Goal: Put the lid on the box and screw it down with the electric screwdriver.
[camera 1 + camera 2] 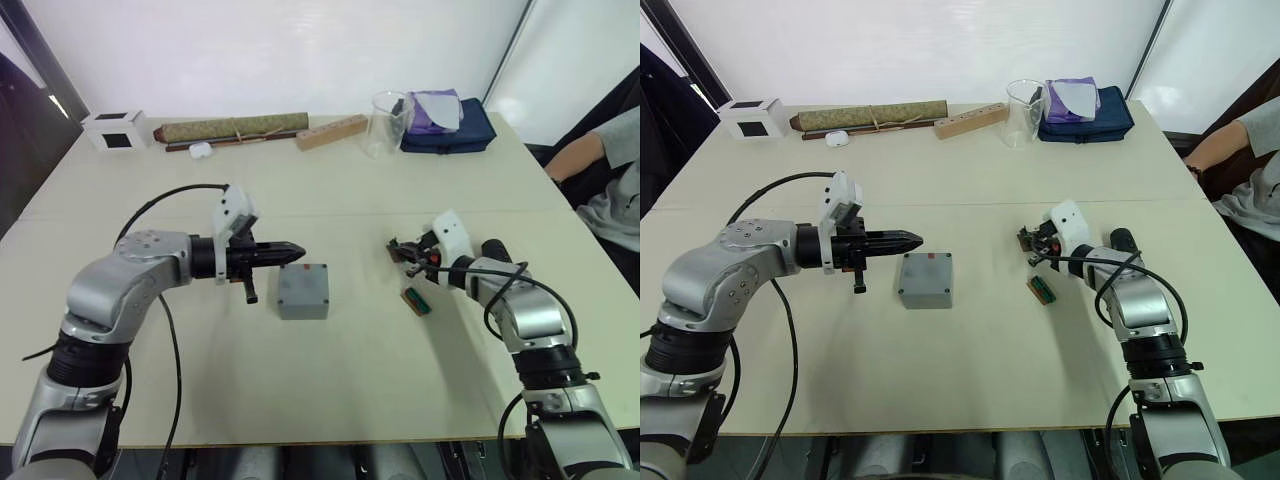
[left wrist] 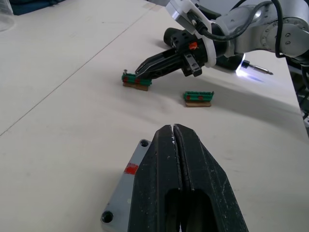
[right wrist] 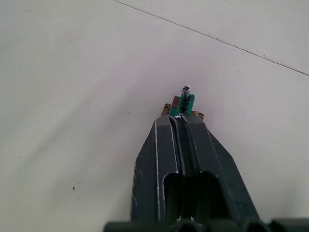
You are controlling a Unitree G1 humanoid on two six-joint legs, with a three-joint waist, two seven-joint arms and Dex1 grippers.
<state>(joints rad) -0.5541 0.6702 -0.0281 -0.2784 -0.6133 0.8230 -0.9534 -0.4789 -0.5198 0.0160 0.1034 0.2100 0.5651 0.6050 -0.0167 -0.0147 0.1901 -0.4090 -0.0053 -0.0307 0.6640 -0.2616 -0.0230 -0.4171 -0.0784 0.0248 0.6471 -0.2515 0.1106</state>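
The grey box (image 1: pixel 303 291) sits mid-table with a flat closed top, apparently the lid (image 2: pixel 126 183), with corner holes and a small red mark. My left gripper (image 1: pixel 296 250) is shut and empty. It hovers just over the box's far left edge, pointing right. My right gripper (image 1: pixel 396 249) is shut, its tips pinching the end of a small green screw holder (image 3: pixel 185 102) that carries a screw and rests on the table. The electric screwdriver (image 2: pixel 255 70) lies beyond my right forearm, its tip lit.
A second green screw holder (image 1: pixel 416 300) lies near the right gripper. Along the far edge stand a white cube (image 1: pixel 118 129), a rolled mat (image 1: pixel 235 128), a wooden block (image 1: pixel 332 132), a glass beaker (image 1: pixel 388 123) and a blue bag (image 1: pixel 447 130). A person's arm (image 1: pixel 585 155) is at the right.
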